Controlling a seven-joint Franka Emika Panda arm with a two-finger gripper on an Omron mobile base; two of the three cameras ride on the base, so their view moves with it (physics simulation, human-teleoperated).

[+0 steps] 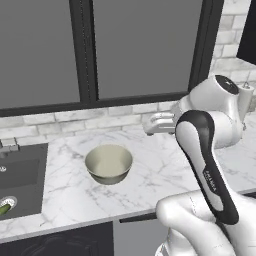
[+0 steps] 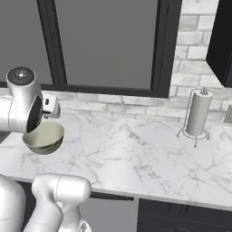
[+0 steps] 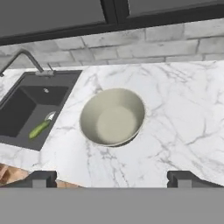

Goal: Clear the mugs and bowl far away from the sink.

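The pale beige-grey bowl (image 1: 108, 163) (image 2: 44, 137) (image 3: 112, 116) stands upright on the marble counter, a short way right of the sink (image 1: 20, 177) (image 3: 30, 107). My gripper (image 3: 112, 178) (image 1: 152, 125) hangs above the counter, higher than the bowl and a little nearer my base. It is open, with nothing between its fingers. In the hand view the bowl lies ahead, centred between the two fingertips. The mugs are out of view.
A green vegetable (image 3: 39, 129) lies in the sink basin near the drain. The faucet (image 3: 24, 59) rises behind the sink. A paper towel holder (image 2: 198, 113) stands at the far right by the brick wall. Bare marble counter (image 2: 136, 154) stretches right of the bowl.
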